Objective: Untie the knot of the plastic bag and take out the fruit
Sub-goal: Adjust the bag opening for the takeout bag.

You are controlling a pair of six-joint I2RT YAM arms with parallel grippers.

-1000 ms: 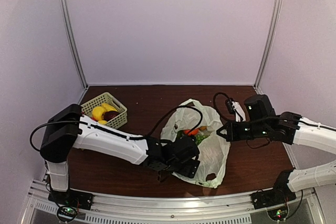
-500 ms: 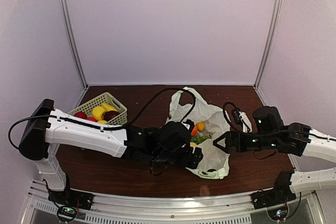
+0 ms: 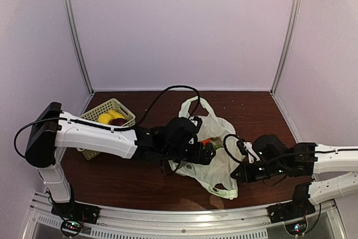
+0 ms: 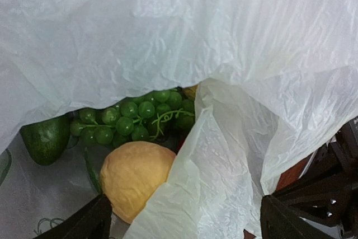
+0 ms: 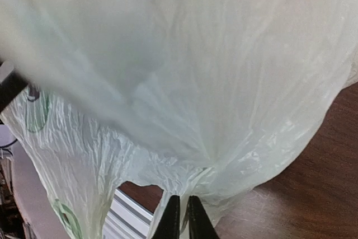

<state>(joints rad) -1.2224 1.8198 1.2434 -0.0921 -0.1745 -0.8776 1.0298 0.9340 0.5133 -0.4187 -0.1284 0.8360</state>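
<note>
My left gripper (image 4: 187, 219): jaws wide apart, before the grapes (image 4: 128, 118).
My right gripper (image 5: 183, 216): jaws clamped on the bag (image 5: 224, 82), right side.

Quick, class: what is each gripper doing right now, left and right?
Left gripper: open, holding nothing.
Right gripper: closed on the plastic bag.

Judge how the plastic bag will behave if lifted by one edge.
Probably floppy: the plastic bag is thin and crinkled, draping in folds. Its load may shift or roll out: the yellow fruit and grapes lie loose inside.
</note>
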